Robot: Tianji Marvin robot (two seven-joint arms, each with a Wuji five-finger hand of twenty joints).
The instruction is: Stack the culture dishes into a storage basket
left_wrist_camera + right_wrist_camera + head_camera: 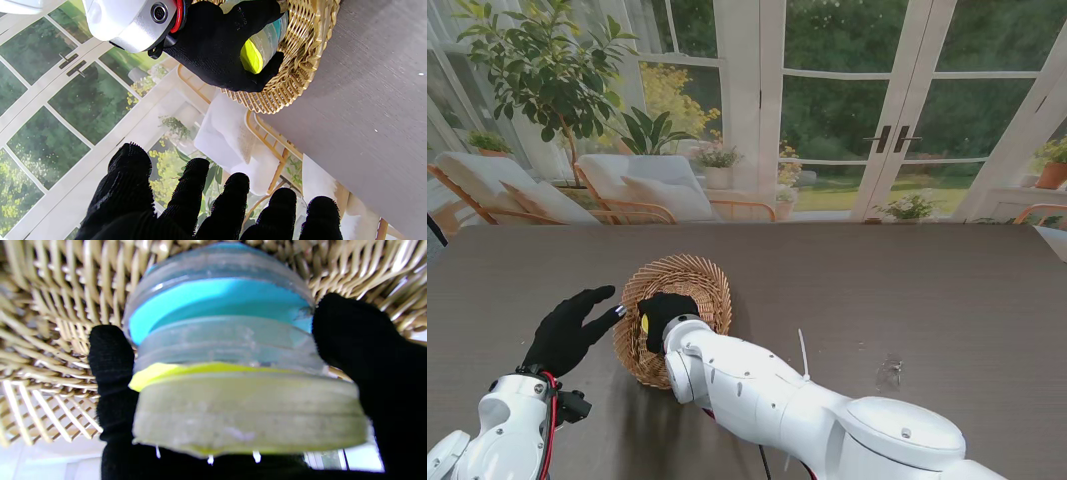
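From the stand's view, the wicker storage basket [677,318] sits on the dark wood-grain table [907,300], left of centre and fairly near to me. The right hand [665,318] reaches across into the basket with its black-gloved fingers wrapped around something with a yellow edge. The left hand [569,330] hovers just left of the basket, fingers spread and holding nothing. A small clear object [889,373] lies on the table well to the right; it may be another dish, but it is too small to tell.

In the left wrist view, the left hand's fingertips [196,173] are splayed apart and empty. Beyond them the right hand [220,46] clasps a stack of culture dishes [263,43] inside the basket [300,66].

In the right wrist view, the stack [230,373] fills the frame: a yellow-filled dish nearest the palm, a blue-filled one beyond it, clear walls between, gripped by the thumb and fingers [111,373] on either side against the basket weave [50,306].

I judge the stacking nearly done: the dishes are in the basket, and what remains is releasing them, then fetching any dish left out.
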